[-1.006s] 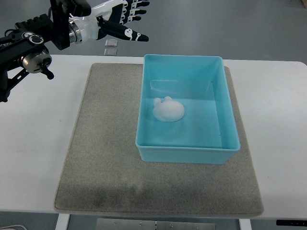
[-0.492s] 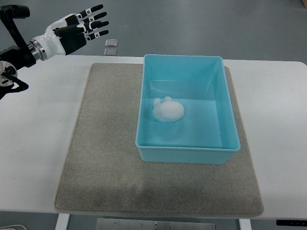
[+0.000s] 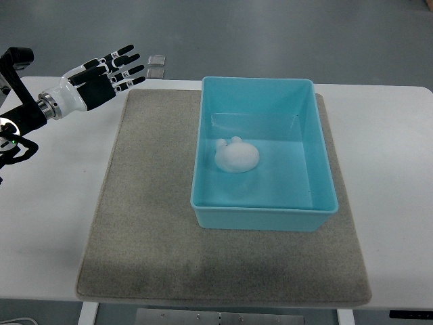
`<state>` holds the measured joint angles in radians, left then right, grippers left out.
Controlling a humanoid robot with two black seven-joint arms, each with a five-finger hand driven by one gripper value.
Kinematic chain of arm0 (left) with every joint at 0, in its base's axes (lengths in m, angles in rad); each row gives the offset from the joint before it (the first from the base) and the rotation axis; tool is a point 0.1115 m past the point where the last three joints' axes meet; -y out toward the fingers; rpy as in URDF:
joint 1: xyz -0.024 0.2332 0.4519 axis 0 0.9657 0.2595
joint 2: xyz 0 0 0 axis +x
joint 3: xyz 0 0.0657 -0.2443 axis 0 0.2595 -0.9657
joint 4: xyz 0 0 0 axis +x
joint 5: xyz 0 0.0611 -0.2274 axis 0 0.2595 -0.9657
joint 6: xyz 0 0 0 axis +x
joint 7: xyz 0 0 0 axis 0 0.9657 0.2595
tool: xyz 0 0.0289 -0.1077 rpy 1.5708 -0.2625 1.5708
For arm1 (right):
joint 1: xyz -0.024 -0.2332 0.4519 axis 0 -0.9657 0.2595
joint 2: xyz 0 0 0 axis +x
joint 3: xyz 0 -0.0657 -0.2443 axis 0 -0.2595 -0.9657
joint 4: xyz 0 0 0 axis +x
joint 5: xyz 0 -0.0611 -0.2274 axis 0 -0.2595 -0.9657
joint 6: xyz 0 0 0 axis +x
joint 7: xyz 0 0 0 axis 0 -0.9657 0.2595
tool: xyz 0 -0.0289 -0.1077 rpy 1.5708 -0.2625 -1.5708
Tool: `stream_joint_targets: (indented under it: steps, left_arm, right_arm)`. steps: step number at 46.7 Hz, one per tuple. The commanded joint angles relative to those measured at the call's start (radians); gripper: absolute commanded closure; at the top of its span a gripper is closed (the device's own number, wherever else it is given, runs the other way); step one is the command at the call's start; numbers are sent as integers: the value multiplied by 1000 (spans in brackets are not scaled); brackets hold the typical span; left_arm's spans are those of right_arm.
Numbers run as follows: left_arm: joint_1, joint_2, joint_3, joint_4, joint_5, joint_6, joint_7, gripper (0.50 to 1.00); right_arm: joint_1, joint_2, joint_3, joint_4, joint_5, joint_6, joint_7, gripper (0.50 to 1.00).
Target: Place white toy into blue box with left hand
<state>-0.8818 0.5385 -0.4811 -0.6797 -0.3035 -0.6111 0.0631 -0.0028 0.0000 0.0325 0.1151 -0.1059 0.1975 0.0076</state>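
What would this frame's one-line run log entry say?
white toy: inside blue box | left hand: open, empty, over table's far-left | right hand: not in view | placement: looks done

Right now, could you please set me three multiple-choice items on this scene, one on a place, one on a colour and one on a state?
1. Where is the toy?
A. on the mat
B. inside the box
C. in the left hand

2. What colour is the box?
A. red
B. yellow
C. blue

3. How is the left hand?
A. open, holding nothing
B. closed on the toy
C. pressed flat into the box

Answers:
1. B, the toy lies on the box floor near its left wall.
2. C, its walls and floor are light blue.
3. A, its fingers are spread above the table's far left corner, beside the mat.
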Motion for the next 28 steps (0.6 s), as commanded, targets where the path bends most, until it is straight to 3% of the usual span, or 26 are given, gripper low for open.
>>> stream_joint_targets:
  steps: [1,28]
  left_arm:
    - [3,3,-1,5,0,0,0,504]
    - [6,38,-1,5,11,0,-2,504]
  right_arm:
    - [1,0,1,0,0,0,0,564]
    - [-3,0,0,31,-9,17,0,564]
